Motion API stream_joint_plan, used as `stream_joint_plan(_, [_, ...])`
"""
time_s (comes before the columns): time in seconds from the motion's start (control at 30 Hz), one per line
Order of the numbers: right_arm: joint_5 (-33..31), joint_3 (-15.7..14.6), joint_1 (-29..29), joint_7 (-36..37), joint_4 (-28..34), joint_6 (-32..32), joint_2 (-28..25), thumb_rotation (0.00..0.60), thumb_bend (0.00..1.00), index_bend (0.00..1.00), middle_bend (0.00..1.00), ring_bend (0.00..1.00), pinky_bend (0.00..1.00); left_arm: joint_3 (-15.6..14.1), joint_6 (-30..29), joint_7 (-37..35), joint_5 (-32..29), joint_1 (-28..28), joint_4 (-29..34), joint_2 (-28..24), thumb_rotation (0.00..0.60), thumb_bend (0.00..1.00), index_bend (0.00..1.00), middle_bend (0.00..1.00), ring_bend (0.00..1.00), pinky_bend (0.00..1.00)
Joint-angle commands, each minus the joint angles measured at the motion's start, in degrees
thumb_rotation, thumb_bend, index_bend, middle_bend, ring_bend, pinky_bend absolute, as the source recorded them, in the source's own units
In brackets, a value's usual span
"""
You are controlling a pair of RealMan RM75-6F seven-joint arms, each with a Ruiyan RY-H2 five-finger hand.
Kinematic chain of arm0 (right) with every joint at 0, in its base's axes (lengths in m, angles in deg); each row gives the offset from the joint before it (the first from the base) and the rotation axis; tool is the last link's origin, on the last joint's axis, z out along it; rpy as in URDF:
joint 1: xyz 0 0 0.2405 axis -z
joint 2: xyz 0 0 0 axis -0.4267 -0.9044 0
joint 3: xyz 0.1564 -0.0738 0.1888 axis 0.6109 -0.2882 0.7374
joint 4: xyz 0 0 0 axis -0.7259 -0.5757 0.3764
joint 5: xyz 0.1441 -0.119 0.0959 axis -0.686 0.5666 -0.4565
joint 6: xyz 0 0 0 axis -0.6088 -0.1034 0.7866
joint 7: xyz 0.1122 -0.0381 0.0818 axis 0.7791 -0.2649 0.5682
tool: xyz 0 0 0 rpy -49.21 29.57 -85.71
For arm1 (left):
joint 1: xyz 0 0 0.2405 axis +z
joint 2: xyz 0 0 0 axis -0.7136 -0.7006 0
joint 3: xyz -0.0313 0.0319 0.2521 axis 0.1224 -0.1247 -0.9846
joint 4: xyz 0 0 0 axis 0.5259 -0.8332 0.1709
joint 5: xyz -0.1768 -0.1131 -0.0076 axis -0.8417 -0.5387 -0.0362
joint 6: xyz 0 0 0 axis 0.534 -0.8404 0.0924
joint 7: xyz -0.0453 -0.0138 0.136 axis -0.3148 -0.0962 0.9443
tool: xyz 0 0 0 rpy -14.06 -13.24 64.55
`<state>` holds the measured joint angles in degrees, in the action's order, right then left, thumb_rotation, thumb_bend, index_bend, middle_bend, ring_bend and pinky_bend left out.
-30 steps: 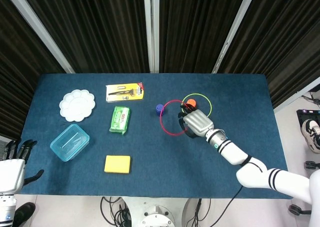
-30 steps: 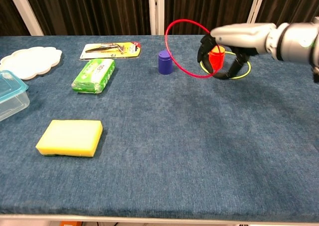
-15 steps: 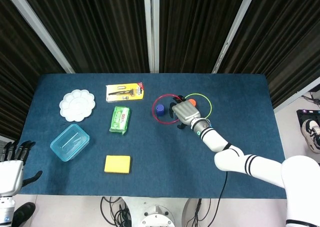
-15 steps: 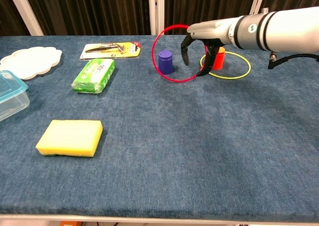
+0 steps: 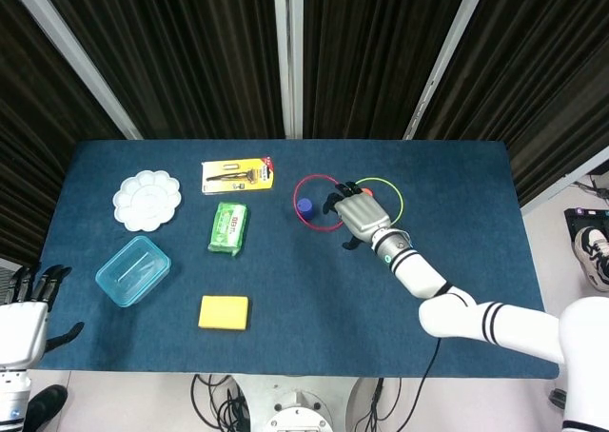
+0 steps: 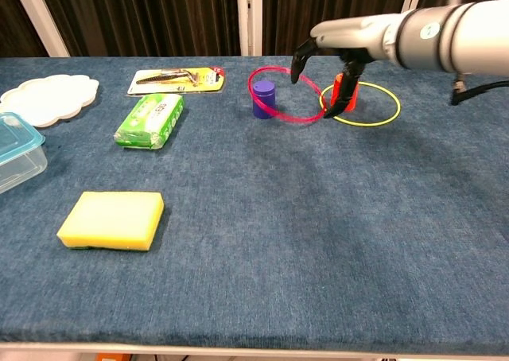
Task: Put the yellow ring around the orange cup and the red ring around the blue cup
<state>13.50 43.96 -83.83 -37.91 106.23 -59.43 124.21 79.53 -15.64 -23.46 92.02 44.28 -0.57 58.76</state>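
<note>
The red ring (image 6: 296,121) lies around the blue cup (image 6: 264,98) at the table's far middle; from the head view the ring (image 5: 295,202) encircles the cup (image 5: 304,206). Just to the right, the yellow ring (image 6: 362,125) lies flat around the orange cup (image 6: 352,95). My right hand (image 6: 348,38) hovers over the red ring's right edge and the orange cup, fingers spread, holding nothing; in the head view this hand (image 5: 362,218) partly hides the orange cup (image 5: 365,193). Off the table's front left corner, my left hand (image 5: 24,310) is open.
A razor pack (image 6: 176,78), a green packet (image 6: 149,120), a white palette (image 6: 44,95), a clear blue tub (image 6: 14,158) and a yellow sponge (image 6: 111,219) lie on the left half of the blue table (image 6: 318,234).
My right hand carried the red ring left from the orange cup, lowered it over the blue cup and let go. The ring now lies nearly flat. The left hand stayed put.
</note>
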Motion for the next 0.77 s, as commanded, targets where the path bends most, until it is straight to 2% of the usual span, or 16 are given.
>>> stream_joint_plan(0.03, [11.31,-3.18,8.26,3.73,10.28,-10.05,-7.95,0.600,0.06,0.25,0.16,0.00,0.00,0.20,0.17,0.03,0.11,-0.30,-0.09,0.06,0.600,0.12,0.16,0.12,0.02,0.00])
stream_joint_plan(0.23, [24.04,-10.77,22.42,7.35,18.23,-27.53,-17.16,0.600,0.14,0.20,0.18,0.00,0.00,0.60,0.26,0.20,0.33,-0.85,-0.03,0.01,0.600,0.12,0.16,0.12,0.02,0.00])
stream_joint_plan(0.4, [30.65,-16.18,34.02,13.36,18.08,-40.05,-21.28,0.600,0.16,0.14,0.17,0.00,0.00,0.82,0.65,1.05,0.47,-1.41,0.69,-0.19,0.600,0.12,0.16,0.12,0.02,0.00])
stream_joint_plan(0.57, [33.47,-18.53,42.14,17.43,16.18,-48.09,-22.02,0.600,0.16,0.08,0.12,0.00,0.00,1.00,1.03,2.48,0.58,-1.94,1.92,-0.44,0.600,0.12,0.16,0.12,0.02,0.00])
stream_joint_plan(0.77, [35.93,-18.03,46.31,18.94,14.70,-51.76,-21.45,0.600,0.16,0.06,0.11,0.00,0.00,1.14,1.53,3.60,0.40,-2.44,2.89,-0.46,0.600,0.12,0.16,0.12,0.02,0.00])
